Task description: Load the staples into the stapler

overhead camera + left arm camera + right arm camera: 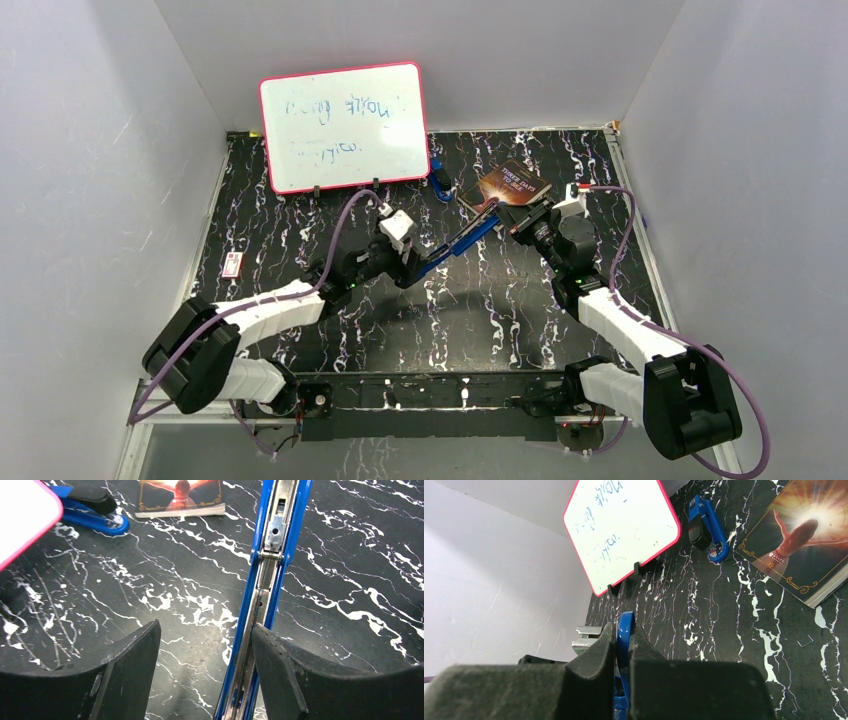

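Black white-veined counter (480, 330) fills the frame, with grey walls round it. A pink-framed whiteboard (343, 125) with faint scribbles stands propped at upper left of centre. A book (513, 185) with a glowing figure on the cover lies flat at upper centre-right. The blue stapler (462, 240) is swung open mid-frame and runs diagonally between the two arms. The right tool (624, 650) is pressed together, pinching the stapler's blue end. The left tool (205, 630) is spread wide over the stapler's other end. One of its fingers (300, 680) sits right against the open metal channel, where a spring shows. Can't tell whether a strip of staples sits in that channel. A second stapler (441, 184), blue and black, lies closed between whiteboard and book. A small white box (233, 264) with a red label lies at mid-left, well apart from the rest. A loose staple (806, 641) lies on the counter just below the book in the right wrist view.
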Robot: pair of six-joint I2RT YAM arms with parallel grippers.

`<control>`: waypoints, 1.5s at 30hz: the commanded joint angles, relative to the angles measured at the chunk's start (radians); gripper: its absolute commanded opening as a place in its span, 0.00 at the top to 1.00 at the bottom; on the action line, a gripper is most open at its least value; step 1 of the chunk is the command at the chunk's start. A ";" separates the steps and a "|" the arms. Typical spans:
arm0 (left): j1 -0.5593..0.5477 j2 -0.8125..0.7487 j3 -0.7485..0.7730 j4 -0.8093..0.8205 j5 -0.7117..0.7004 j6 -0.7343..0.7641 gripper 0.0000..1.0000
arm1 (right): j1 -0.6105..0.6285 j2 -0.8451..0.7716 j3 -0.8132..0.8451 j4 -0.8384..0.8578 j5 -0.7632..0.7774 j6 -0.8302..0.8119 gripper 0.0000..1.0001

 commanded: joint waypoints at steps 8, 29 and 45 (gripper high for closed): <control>-0.058 -0.008 0.077 0.036 -0.041 0.057 0.28 | -0.001 -0.040 0.064 0.105 -0.011 0.041 1.00; -0.058 0.238 0.385 -0.093 0.444 0.196 0.26 | -0.001 -0.038 0.050 0.148 -0.057 0.051 1.00; -0.057 0.284 0.427 -0.170 0.342 0.199 0.88 | -0.001 -0.045 0.041 0.148 -0.065 0.035 1.00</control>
